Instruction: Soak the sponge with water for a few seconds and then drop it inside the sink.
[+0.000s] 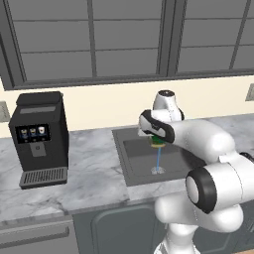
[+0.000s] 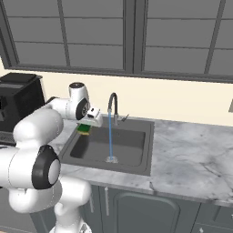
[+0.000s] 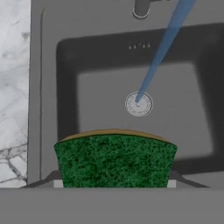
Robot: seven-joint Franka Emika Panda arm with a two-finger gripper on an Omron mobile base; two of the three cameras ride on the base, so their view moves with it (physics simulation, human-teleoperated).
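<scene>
The gripper [image 2: 84, 126] is closed on the sponge [image 3: 114, 159], holding it above the sink [image 2: 136, 164], over the basin's left part in the right base view. In the hand view the sponge's green face fills the lower middle, with a thin yellow edge showing along its top; the grey finger tips show at its lower left and right corners. The sponge [image 2: 84, 130] hangs clear of the basin floor and to the side of the water [image 2: 110, 136], not in it.

The water falls as a thin blue stream from the curved grey faucet [image 2: 112, 107] at the back rim straight down onto the round silvery drain [image 3: 138, 104]. In the left base view the sponge [image 1: 158, 144] peeks out under the arm's wrist, with the stream [image 1: 158, 159] just beneath it in that angle.

A black coffee machine [image 1: 39, 139] stands on the marble counter [image 1: 94, 173], well apart to the left of the sink. Its small front panel shows three little icons; no writing or brand can be read on it. Grey-framed windows [image 2: 136, 36] run along the wall behind.
</scene>
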